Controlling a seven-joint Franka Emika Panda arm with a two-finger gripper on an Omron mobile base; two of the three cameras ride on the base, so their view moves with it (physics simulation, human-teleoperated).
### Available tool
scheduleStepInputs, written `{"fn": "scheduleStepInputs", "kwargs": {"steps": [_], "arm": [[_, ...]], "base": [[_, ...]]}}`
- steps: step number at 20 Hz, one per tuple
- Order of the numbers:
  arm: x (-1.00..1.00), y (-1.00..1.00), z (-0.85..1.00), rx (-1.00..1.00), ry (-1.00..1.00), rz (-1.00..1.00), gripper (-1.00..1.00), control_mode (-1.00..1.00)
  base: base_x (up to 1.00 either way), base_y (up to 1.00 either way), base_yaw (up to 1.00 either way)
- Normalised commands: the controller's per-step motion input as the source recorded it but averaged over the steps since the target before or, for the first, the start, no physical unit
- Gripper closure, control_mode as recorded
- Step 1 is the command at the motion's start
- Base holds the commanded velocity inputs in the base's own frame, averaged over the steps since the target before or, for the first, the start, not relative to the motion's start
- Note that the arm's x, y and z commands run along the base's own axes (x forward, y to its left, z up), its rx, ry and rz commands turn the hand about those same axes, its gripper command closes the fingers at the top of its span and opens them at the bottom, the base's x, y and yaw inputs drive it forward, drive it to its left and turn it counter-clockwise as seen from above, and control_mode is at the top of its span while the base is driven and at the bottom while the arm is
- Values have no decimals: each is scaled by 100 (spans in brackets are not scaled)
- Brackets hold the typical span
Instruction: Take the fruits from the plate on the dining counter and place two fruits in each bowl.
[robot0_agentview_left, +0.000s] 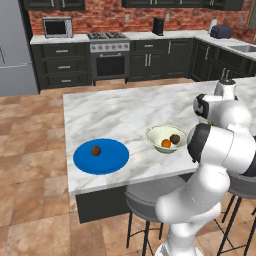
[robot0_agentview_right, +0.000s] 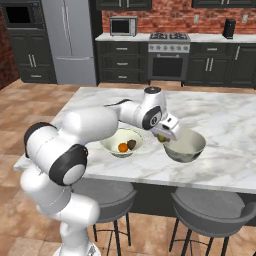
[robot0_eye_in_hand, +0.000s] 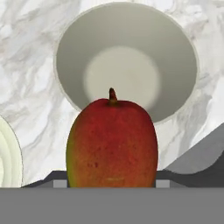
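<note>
no writing or brand mark is readable anywhere. the gripper (robot0_agentview_right: 165, 136) has its jaws pinched on the mango (robot0_eye_in_hand: 112, 144), a smooth red-skinned oval with a short brown stem, held just above the near rim of the grey bowl (robot0_agentview_right: 186, 146). that bowl, round and matte, sits on the veined marble dining counter (robot0_agentview_left: 125, 110). beside it the cream bowl (robot0_agentview_left: 165, 137) holds the orange (robot0_agentview_left: 166, 143) and a dark fruit (robot0_agentview_left: 175, 138). farther left of it, a brown fruit (robot0_agentview_left: 96, 150) lies on the flat blue plate (robot0_agentview_left: 112, 160).

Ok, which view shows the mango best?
The hand view: the mango sits large and centred, stem up, above the grey bowl. In the right base view it is a small glimpse in the gripper.
</note>
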Motion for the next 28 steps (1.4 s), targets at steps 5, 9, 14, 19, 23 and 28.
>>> {"fn": "scheduleStepInputs", "kwargs": {"steps": [5,9,14,19,23,28], "arm": [[36,-19,-24,4,-10,1,100,-100],[57,-13,-24,2,-9,7,100,-100],[30,-21,-33,0,-1,4,100,-100],[10,-5,-30,0,0,0,100,-100],[9,-4,-20,0,0,0,100,-100],[3,-18,-21,0,0,0,100,-100]], "base": [[0,0,0],[0,0,0],[0,0,0],[0,0,0],[0,0,0],[0,0,0]]}}
